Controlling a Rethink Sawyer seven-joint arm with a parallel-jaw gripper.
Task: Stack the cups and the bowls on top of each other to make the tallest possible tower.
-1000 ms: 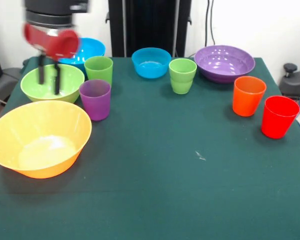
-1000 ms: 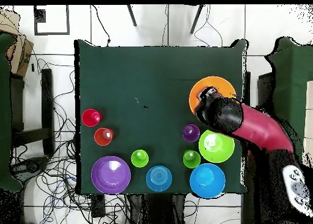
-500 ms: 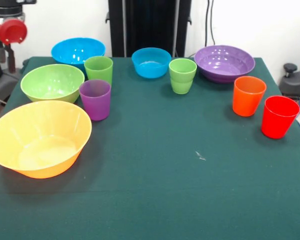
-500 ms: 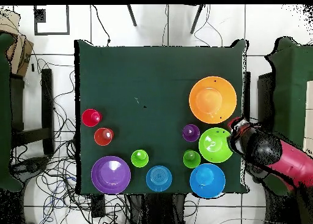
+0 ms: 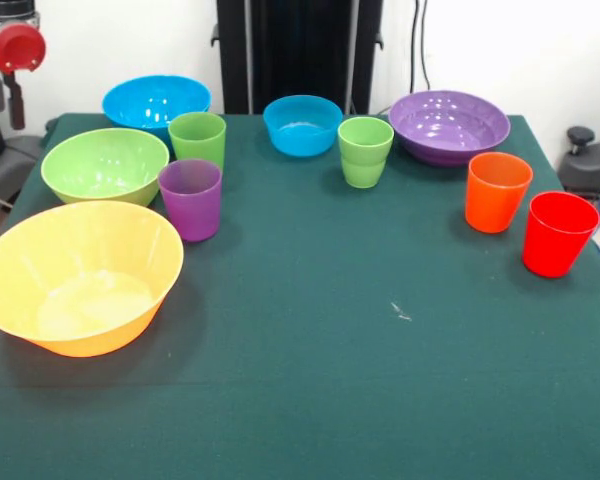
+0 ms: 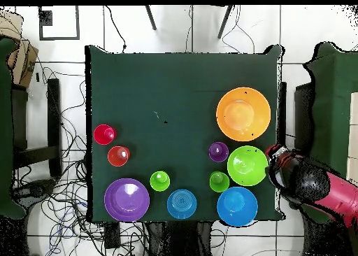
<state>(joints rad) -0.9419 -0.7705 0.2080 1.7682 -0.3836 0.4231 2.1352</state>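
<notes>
- Nothing's stacked yet, every piece sits on its own on the green worktop [image 5: 310, 390].
- Going by the front view as a clock: big orange bowl [image 5: 78, 276] is at about 9, with the green bowl [image 5: 105, 165] just behind it around 10 and the large blue bowl [image 5: 156, 101] past that at 11.
- The purple cup [image 5: 191, 199] is just beside the green bowl, and one green cup [image 5: 197, 141] sits right behind it.
- Smaller blue bowl [image 5: 302, 124] and the second green cup [image 5: 365, 151] are near 12, purple bowl [image 5: 449, 125] around 1, orange cup [image 5: 497, 191] and red cup [image 5: 558, 233] at 2 to 3.
- The end effector [image 5: 10, 75] is parked off the worktop edge up at 10 to 11, holding nothing. It's spread open.
- Handling guess: these all look like thin glossy plastic, so light, fairly stiff, and slippery.
- Cups taper, so I'd pinch one wall at the rim rather than squeeze the outside, where it could squirt out.
- Bowls are too wide to span, so rim wall pinch there too.
- Light pieces will probably tip or skate if nudged, so go gentle.
</notes>
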